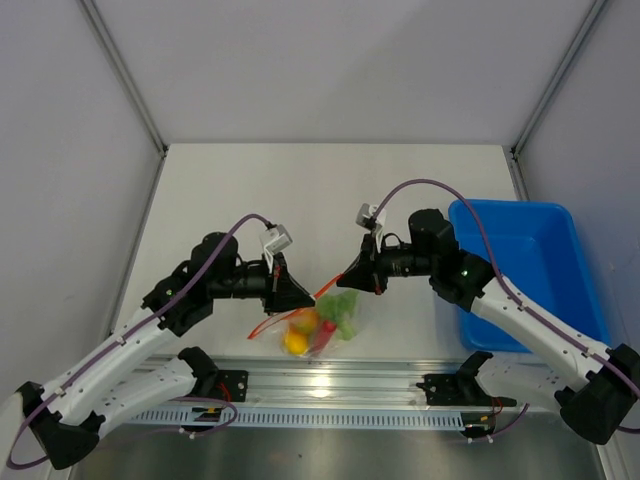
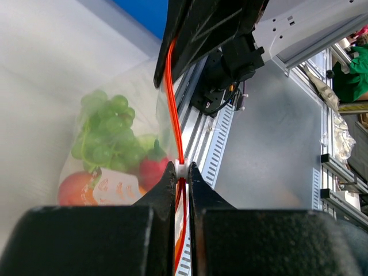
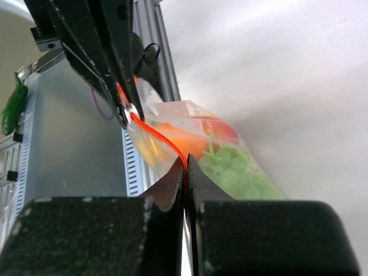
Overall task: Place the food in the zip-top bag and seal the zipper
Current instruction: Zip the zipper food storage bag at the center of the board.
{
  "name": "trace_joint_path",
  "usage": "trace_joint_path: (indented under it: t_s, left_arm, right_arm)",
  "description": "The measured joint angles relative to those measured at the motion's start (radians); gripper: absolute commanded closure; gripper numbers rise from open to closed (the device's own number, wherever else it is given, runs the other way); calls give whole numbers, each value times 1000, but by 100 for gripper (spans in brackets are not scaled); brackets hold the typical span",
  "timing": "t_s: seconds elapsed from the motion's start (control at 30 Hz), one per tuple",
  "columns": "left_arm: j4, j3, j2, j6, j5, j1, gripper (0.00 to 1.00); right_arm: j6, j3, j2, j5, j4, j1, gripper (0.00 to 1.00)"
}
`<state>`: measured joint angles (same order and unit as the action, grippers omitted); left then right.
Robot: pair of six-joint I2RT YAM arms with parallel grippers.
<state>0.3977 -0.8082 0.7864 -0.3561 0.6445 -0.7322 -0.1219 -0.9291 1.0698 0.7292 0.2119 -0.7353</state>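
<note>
zipper (image 2: 171,98) pinched by left tool (image 2: 181,167) and right tool (image 3: 185,162); food (image 1: 318,322) inside zip-top bag (image 2: 138,80).

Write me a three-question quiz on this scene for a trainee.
1. True or false: the food is already inside the zip-top bag.
2. The left pincer is shut on: A) the zipper; B) a chili pepper; C) nothing.
3. Short answer: on which side of the robot does the blue bin stand?

Key: 1 true; 2 A; 3 its right.
</note>
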Motion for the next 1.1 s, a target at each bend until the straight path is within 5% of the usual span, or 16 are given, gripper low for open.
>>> trace_joint_path:
  t_s: [1.1]
  left_arm:
    - [165, 7, -121, 43, -62, 12, 95]
  right_arm:
    - [-2, 90, -233, -316, 89, 71, 100]
